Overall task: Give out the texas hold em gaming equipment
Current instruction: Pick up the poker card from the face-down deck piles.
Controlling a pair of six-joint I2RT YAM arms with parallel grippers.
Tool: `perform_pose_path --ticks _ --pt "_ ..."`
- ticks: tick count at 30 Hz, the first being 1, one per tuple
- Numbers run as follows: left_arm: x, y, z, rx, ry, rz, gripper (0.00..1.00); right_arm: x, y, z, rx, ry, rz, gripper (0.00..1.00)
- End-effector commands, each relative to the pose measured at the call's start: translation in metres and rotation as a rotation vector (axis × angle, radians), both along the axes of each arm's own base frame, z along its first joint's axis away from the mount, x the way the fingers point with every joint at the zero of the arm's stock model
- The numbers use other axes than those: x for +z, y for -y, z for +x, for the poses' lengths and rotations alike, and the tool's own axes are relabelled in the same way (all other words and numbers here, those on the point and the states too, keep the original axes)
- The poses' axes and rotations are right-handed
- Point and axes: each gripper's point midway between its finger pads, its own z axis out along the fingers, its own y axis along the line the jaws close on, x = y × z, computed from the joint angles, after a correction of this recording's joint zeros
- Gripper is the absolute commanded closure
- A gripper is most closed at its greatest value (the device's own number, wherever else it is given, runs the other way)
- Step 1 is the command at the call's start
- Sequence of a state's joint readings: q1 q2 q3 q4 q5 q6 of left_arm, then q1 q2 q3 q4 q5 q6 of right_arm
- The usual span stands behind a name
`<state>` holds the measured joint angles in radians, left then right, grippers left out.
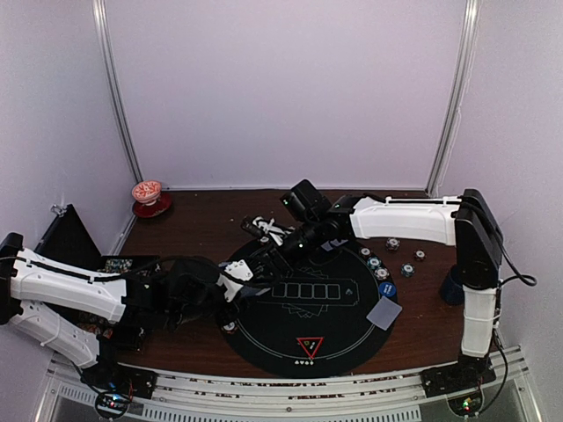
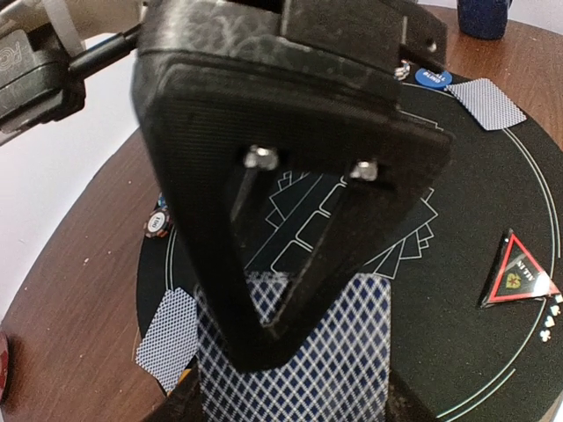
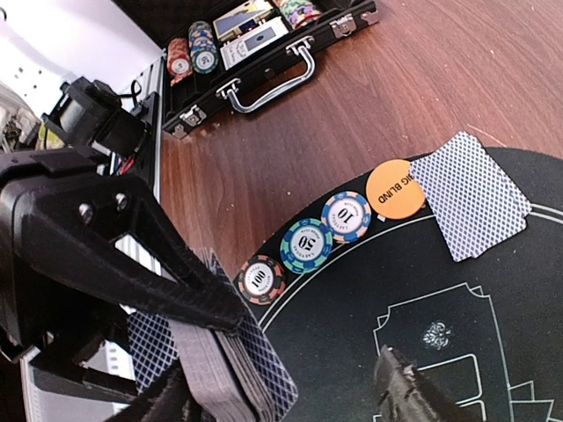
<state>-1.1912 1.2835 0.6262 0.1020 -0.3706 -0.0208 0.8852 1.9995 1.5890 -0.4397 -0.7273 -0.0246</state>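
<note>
Clamping card deck (image 2: 299, 374) in left gripper (image 2: 257, 353), right gripper (image 1: 286, 247) just beside

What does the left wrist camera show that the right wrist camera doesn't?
Only the left wrist view: the red triangle marker, the blue button and the dark blue mug. Only the right wrist view: the black case and the green chip. Both: the black mat and the deck of cards.

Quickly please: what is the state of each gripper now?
Left gripper: closed, holding the deck of cards.
Right gripper: open, gripping nothing.
</note>
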Motion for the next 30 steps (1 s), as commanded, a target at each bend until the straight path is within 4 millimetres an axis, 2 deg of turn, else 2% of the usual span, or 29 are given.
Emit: perform_pose_path --ticks 1,7,19,23,27,30 --pt "0.023 0.009 0.000 -0.015 0.031 -0.089 0.48 -0.010 0.005 0.015 -0.045 0.053 -0.060 0.38" --pt "0.021 0.010 0.000 -0.016 0.028 -0.083 0.48 -0.013 0.019 0.018 -0.047 0.083 -0.104 0.50" --pt "0.018 0.011 0.001 -0.012 0.027 -0.073 0.48 0.001 0.029 0.018 -0.031 0.106 -0.100 0.71" --pt "0.017 0.010 0.001 -0.011 0.027 -0.072 0.48 0.007 0.028 0.005 0.024 0.065 -0.071 0.77" --pt "0.017 0.010 0.002 -0.009 0.026 -0.070 0.47 0.018 0.027 -0.016 0.110 -0.022 -0.029 0.89" --pt "0.017 0.010 0.002 -0.008 0.027 -0.070 0.47 0.028 0.028 -0.022 0.129 -0.037 -0.012 1.00"
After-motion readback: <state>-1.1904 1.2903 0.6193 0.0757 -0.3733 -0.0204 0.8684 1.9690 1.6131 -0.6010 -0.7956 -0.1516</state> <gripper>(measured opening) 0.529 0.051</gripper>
